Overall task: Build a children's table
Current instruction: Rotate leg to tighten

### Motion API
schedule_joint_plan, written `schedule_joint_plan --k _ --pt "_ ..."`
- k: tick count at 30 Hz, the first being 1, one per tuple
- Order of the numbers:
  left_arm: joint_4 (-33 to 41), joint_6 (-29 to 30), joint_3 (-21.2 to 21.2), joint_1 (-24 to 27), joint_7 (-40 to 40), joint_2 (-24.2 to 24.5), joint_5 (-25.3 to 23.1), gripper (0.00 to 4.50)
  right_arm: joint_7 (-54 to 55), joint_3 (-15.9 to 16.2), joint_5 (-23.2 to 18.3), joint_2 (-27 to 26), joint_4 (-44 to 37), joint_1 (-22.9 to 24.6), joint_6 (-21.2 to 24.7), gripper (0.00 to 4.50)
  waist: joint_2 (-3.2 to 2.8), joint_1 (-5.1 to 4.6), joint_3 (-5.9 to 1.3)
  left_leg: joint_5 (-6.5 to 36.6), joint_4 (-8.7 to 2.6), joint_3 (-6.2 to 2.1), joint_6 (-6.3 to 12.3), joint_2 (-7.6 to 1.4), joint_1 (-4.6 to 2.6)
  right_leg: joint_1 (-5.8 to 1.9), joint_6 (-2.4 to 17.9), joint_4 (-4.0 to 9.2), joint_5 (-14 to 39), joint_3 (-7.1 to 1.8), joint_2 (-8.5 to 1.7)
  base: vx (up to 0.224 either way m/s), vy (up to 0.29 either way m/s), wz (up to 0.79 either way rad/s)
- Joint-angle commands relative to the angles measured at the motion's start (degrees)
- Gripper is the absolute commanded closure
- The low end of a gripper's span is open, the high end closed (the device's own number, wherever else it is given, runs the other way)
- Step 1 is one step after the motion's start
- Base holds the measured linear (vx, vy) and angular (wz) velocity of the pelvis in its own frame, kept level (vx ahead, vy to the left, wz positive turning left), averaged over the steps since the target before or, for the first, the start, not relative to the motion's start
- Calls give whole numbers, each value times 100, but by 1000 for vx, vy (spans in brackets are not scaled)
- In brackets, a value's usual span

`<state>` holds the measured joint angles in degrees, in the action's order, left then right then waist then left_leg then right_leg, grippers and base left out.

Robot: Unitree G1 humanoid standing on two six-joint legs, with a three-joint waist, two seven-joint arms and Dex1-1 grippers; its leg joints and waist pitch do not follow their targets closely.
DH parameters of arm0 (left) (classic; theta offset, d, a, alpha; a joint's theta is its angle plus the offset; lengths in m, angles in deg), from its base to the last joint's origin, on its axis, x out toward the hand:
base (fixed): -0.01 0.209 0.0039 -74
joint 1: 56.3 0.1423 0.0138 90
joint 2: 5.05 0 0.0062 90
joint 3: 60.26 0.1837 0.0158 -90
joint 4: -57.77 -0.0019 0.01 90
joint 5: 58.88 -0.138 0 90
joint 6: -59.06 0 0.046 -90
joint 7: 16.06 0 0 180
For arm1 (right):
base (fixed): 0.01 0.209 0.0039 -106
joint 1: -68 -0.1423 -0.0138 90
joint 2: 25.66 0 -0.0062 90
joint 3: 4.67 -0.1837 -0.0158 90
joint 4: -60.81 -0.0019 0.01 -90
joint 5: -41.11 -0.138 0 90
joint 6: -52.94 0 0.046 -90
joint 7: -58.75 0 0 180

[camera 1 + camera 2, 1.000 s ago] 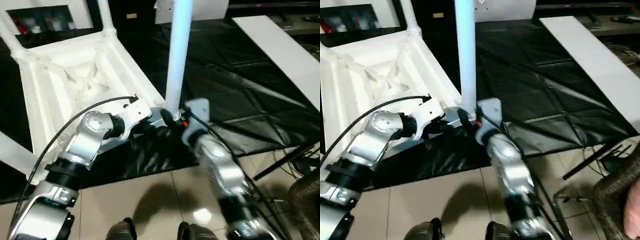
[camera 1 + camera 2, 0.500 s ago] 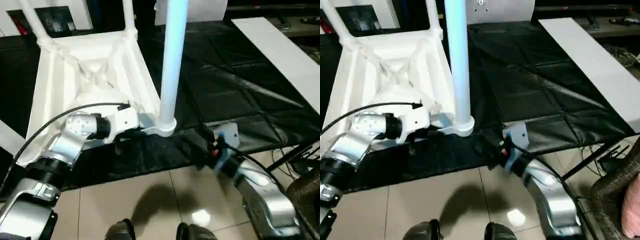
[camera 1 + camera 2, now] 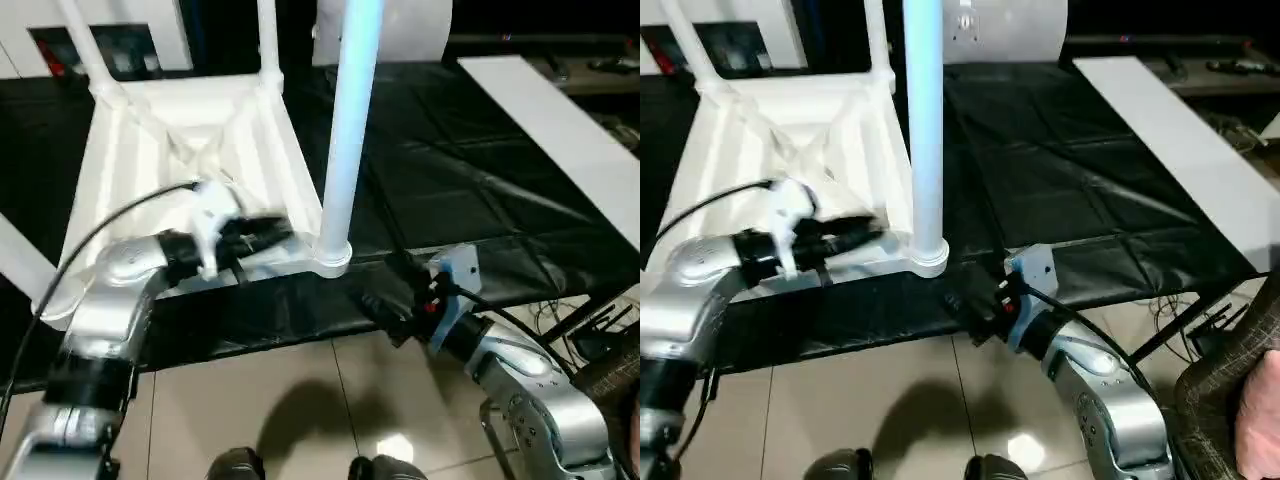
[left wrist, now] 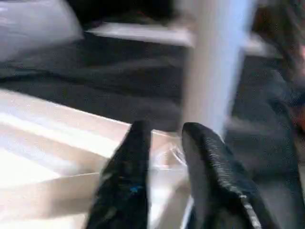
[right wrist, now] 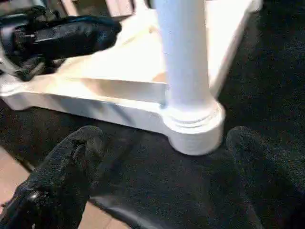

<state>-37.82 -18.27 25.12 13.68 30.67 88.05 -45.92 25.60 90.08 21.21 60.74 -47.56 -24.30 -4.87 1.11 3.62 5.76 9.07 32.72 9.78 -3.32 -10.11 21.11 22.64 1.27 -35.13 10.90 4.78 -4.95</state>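
Here we keep the table point(image 3: 170, 150) upside down so its leg point(image 3: 345, 130) seats; left fingers point(image 4: 209, 171) slightly parted, right fingers point(image 5: 66, 176) spread wide, both empty.

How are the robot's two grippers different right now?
The right gripper has its jaws spread wide, while the left gripper shows only a narrow gap between its jaws. The right gripper hangs over the black mat, short of the table's corner socket; the left gripper reaches over the upturned table top beside the standing leg. Neither holds anything; both have black fingers.
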Motion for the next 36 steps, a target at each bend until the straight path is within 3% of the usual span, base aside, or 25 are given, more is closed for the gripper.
schedule_joint_plan --k 1,3,4,5,6,7,8,9,10,11,12,13,14,15,16,17,18,19,20,21,22,23,29,31,36 --pt "1121 398 -290 650 -1154 -547 -122 284 -42 154 179 64 -133 5 -165 0 -134 16 -428 1816 -548 -375 278 -228 324 -529 864 360 1901 22 -390 0 0 0" --pt "1560 648 -391 962 -1689 -908 -258 268 -19 225 302 69 -109 11 -304 0 -174 -73 -433 2191 -509 -578 279 -340 236 -476 856 418 1752 149 -411 -22 -11 37" --pt "1751 763 -434 1098 -1930 -1072 -324 266 -10 256 355 74 -97 15 -362 0 -249 -121 -410 2884 -599 -820 223 -472 210 -455 923 348 1661 180 -280 -14 -23 51" --pt "1996 975 -426 1290 -2245 -1267 -443 258 44 266 334 48 -86 9 -324 0 -371 -228 -416 3585 -814 -1399 338 -703 56 -366 1215 -114 1148 195 -32 30 -77 60" --pt "2297 1073 -382 1521 -2584 -1484 -581 234 101 274 288 -1 -80 -11 -275 0 -403 -198 -413 3735 -856 -1490 388 -688 15 -328 1244 -234 1202 161 30 17 -127 63" --pt "2513 1192 -383 1680 -2860 -1680 -646 234 133 271 235 -49 -71 -32 -241 0 -318 -212 -415 3681 -856 -1538 487 -626 21 -292 1273 -294 1186 68 49 17 -127 63" --pt "2513 1192 -383 1680 -2860 -1680 -646 229 133 271 235 -49 -71 -32 -241 0 -176 -129 -346 3297 -653 -1249 401 -136 343 -390 1307 91 1376 -197 -227 -54 -150 70" --pt "2719 1317 -329 1827 -3067 -1762 -689 229 179 277 189 -88 -69 -59 -192 0 -24 9 -328 2825 -271 -965 207 204 402 -295 1018 509 2700 -296 -531 -104 -160 71" --pt "2803 1360 -306 1929 -3232 -1777 -823 229 241 286 194 -140 -28 -97 -207 0 74 123 -294 538 1039 -611 182 287 248 -118 136 1179 5276 -357 -1231 -104 -160 71" --pt "2817 1374 -307 1975 -3296 -1775 -887 229 275 267 172 -189 0 -117 -216 0 126 114 -349 566 1054 -626 215 279 532 -405 -351 1019 5138 -474 -1262 -28 -136 38" --pt "2905 1423 -313 2099 -3495 -1792 -1105 229 325 228 132 -299 80 -166 -282 0 234 302 -408 810 930 -573 309 259 553 -531 -634 826 4623 -912 -1103 27 -79 18" --pt "2981 1435 -309 2181 -3621 -1788 -1281 229 335 237 178 -326 148 -226 -355 0 225 373 -421 995 912 -605 405 208 510 -583 -508 773 4107 -1079 -1213 27 -79 18" --pt "3079 1506 -358 2283 -3792 -1845 -1393 229 292 303 273 -318 258 -333 -471 0 213 430 -444 1095 834 -673 474 109 361 -578 193 742 3193 -1170 -1255 -35 -39 25" --pt "3101 1534 -369 2296 -3844 -1862 -1406 229 285 318 288 -315 277 -349 -493 0 176 396 -420 1016 709 -704 467 44 308 -606 694 728 2742 -1059 -1181 -56 12 22" --pt "3156 1618 -408 2322 -3953 -1916 -1381 229 276 344 322 -321 346 -403 -555 0 4 372 -475 593 135 -560 575 -74 -9 -487 1601 576 1448 -590 -556 -56 12 22" --pt "3185 1653 -413 2337 -3989 -1932 -1352 229 266 355 337 -331 395 -443 -602 0 -180 287 -512 588 -139 -583 851 -344 -280 -270 1437 389 993 -318 -155 -56 65 27" --pt "3185 1654 -413 2337 -3989 -1932 -1352 229 266 355 337 -331 396 -444 -603 0 -180 287 -512 588 -139 -583 851 -344 -280 -270 1437 389 993 -318 -155 -61 88 27" --pt "3235 1693 -384 2372 -4045 -1954 -1356 229 285 354 352 -372 476 -538 -722 0 -289 151 -561 962 -209 -667 801 -621 -301 -188 1152 168 628 -220 -55 -61 88 27" --pt "3257 1737 -354 2385 -4066 -1949 -1342 229 283 358 333 -392 505 -581 -767 0 -270 108 -491 1847 -329 -654 473 -650 -190 -265 934 205 572 -230 -123 -62 96 13" --pt "3263 1754 -351 2382 -4104 -1945 -1347 229 252 357 259 -407 499 -598 -711 0 -254 99 -467 2323 -354 -610 286 -579 -199 -274 892 265 701 -254 -166 -53 82 8" --pt "3256 1777 -373 2365 -4126 -1943 -1326 229 256 364 247 -411 494 -603 -697 0 -181 78 -438 2998 -340 -501 -120 -367 -222 -293 783 457 1443 -323 -302 -53 82 8" --pt "3206 1775 -408 2286 -4099 -1889 -1309 229 281 327 231 -478 539 -616 -727 0 -134 47 -410 3092 -334 -459 -234 -309 -180 -288 605 545 2102 -356 -362 -51 51 4" --pt "2901 1891 -674 1907 -3985 -1465 -1303 229 732 98 420 -628 1147 -1013 -802 0 -113 -133 -406 3162 -288 -486 -284 -217 -140 -210 174 685 3251 -356 -387 -44 12 -4" --pt "2794 2017 -724 1819 -3917 -1319 -1241 229 836 9 493 -577 1443 -1257 -833 0 -159 -198 -421 3127 -264 -497 -273 -188 -138 -197 177 680 3293 -344 -384 0 0 0" --pt "2797 2046 -782 1737 -4052 -1301 -1219 229 836 -158 568 -466 1909 -1667 -1222 0 -125 -224 -475 2612 -243 -447 -129 -213 -71 -218 383 631 2817 -376 -386 0 0 0"
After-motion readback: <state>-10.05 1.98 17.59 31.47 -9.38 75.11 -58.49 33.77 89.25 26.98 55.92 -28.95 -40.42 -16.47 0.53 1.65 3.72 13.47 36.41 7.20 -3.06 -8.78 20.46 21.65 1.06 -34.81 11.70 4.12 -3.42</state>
